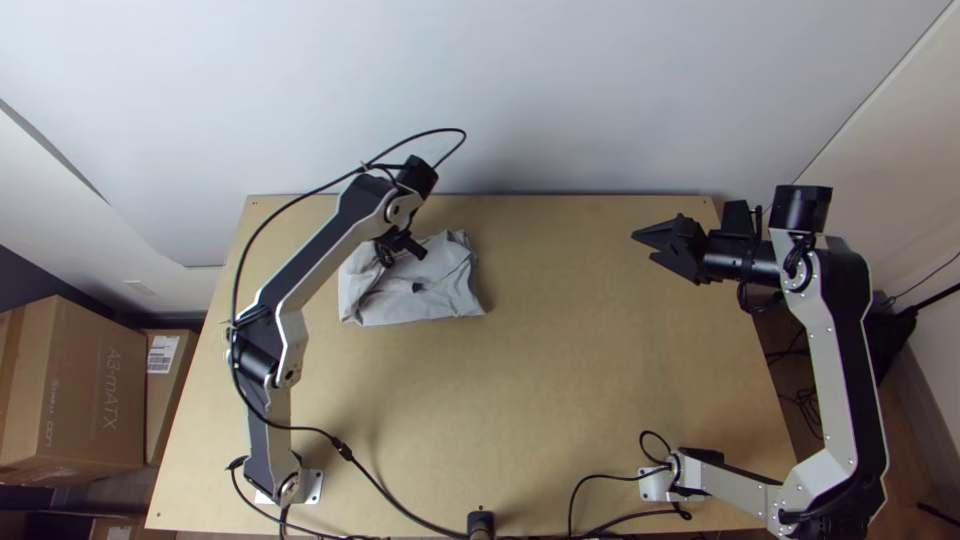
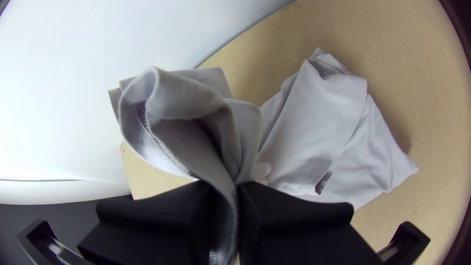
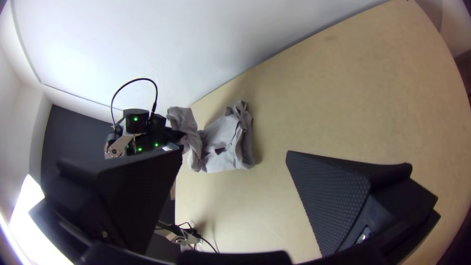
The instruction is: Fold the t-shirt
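Observation:
The grey t-shirt [image 1: 435,304] lies folded into a rumpled bundle at the table's back left. Over it, in the top view, is my left gripper [image 1: 402,246]. In the left wrist view my left gripper [image 2: 237,189] is shut on a raised, bunched part of the t-shirt [image 2: 321,110], with a seam visible; the rest lies on the table. My right gripper [image 1: 642,247] stands open above the table's back right, well apart from the cloth. The right wrist view shows my right gripper [image 3: 235,153] with nothing between its fingers and the t-shirt [image 3: 223,131] farther off.
Bare wood of the table [image 1: 560,370] extends in front of the shirt and to its right. A white wall [image 1: 560,90] rises behind the back edge. Black cables [image 1: 390,500] run along the near edge; cardboard boxes [image 1: 90,390] stand beyond the left side.

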Available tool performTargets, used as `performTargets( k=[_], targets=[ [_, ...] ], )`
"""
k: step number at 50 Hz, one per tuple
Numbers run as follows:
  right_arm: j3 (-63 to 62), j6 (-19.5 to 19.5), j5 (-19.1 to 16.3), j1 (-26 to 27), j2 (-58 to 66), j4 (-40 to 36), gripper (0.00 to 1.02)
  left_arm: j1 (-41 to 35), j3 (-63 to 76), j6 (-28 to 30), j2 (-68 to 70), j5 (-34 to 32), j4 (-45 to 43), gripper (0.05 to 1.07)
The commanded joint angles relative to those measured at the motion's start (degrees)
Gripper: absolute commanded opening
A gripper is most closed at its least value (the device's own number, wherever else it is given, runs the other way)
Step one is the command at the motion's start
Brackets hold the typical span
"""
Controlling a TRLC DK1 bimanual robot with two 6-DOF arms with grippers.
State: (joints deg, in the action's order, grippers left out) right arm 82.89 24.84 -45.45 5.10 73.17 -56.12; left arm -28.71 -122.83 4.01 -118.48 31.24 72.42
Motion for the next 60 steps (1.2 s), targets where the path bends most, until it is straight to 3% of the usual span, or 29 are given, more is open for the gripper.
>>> performTargets(
  k=[1,32,33,34,35,37,38,51,60],
  targets=[
    [-1.9,-1.1,0.0,1.0,-2.1,0.3,0.97,-2.7,-4.7,-3.0,-3.4,2.3,2.5,0.08],
    [-9.9,-2.8,0.0,-0.4,-6.8,2.7,0.97,-12.9,-8.6,-4.7,-16.2,10.9,2.0,0.08],
    [-10.2,-2.8,0.0,-0.8,-6.9,2.8,0.97,-13.0,-8.6,-4.7,-16.9,10.9,2.0,0.13],
    [-10.5,-2.8,0.0,-1.0,-7.1,2.9,0.97,-13.4,-8.7,-4.4,-17.4,10.9,1.9,0.26],
    [-10.9,-2.7,0.0,-1.3,-7.3,3.1,0.97,-13.9,-8.7,-4.1,-17.9,10.9,1.8,0.45],
    [-12.0,-2.6,0.1,-2.5,-7.8,3.5,0.97,-15.0,-9.5,-3.7,-19.0,11.3,0.6,0.98],
    [-12.6,-2.6,0.1,-2.9,-7.9,3.7,0.97,-15.6,-10.1,-3.7,-19.3,11.3,0.2,1.05],
    [-21.5,-2.9,0.9,-4.5,-9.0,8.4,0.97,-20.2,-11.8,-0.8,-16.9,11.2,-15.6,1.03],
    [-26.6,-2.7,2.3,-8.6,-6.8,13.4,0.97,-19.5,-11.8,-0.8,-10.1,10.9,-20.1,1.03]
  ],
)
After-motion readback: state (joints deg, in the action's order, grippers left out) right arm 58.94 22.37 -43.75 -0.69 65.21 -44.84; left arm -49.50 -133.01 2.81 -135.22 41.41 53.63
